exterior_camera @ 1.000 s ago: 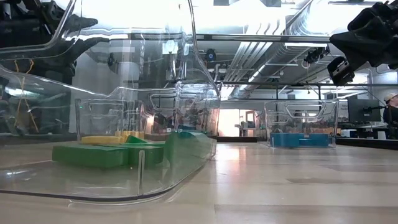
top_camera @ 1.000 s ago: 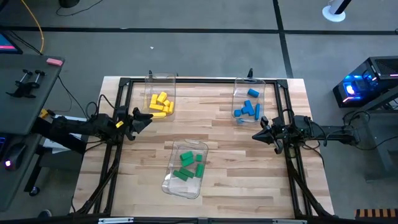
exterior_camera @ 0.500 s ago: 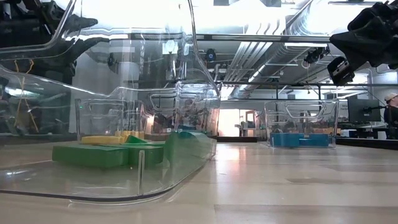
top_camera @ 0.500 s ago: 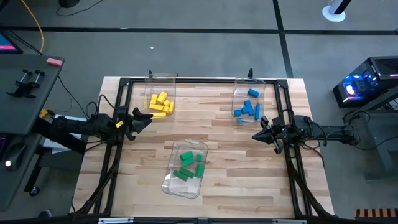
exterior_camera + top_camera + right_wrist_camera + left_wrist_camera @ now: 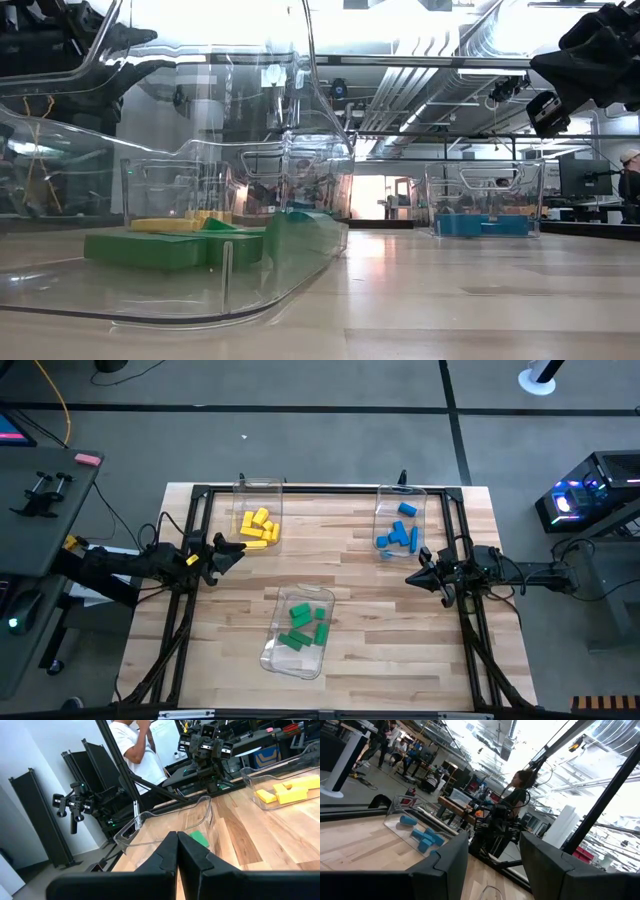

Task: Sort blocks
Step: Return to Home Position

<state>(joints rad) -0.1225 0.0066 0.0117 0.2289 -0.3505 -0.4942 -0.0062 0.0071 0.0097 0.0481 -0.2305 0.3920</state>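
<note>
Table [image 5: 360,575], open middle, 3 bins [image 5: 290,662] of blocks [image 5: 302,616], arms [image 5: 130,563] at edges

Wooden table [image 5: 350,565] holds three clear bins. Yellow blocks [image 5: 258,527] in the bin [image 5: 258,483] at table's far-left corner, blue blocks [image 5: 400,535] in the far-right bin [image 5: 401,489], green blocks [image 5: 305,626] in the tilted bin [image 5: 283,660] near table's front middle. Left gripper [image 5: 238,549] over table's left edge, fingers spread; right gripper [image 5: 410,579] over its right edge, fingers together.
</note>
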